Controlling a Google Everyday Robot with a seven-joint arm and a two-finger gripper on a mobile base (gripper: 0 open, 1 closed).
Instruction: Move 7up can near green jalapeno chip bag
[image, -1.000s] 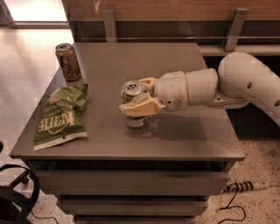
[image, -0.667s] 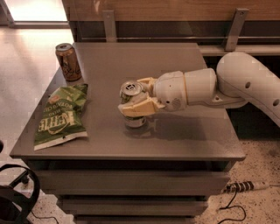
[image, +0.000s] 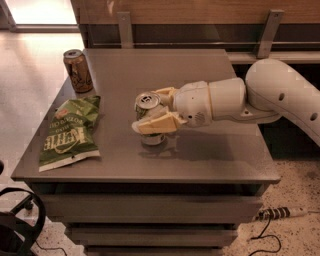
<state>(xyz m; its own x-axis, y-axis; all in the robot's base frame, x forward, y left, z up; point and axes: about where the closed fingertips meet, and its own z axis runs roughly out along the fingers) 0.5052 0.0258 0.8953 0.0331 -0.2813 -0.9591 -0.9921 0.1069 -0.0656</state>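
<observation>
Grey table (image: 215, 160), 7up can (image: 148, 101) at its centre, bag (image: 67, 134) lying off to picture-left
Nearest, the bag lies flat on the front-left part, label up; beyond it and well apart to the right, the gripper (image: 147, 113) reaches in from the right, cream fingers opening around the upright 7up can, whose base I cannot tell is touching the top; farthest, a brown can (image: 78, 71) stands at the back-left corner. Gripper is opening, so release is in hand; next calls for a rightward move, drawing the gripper clear of the 7up can and the bag without knocking either
</observation>
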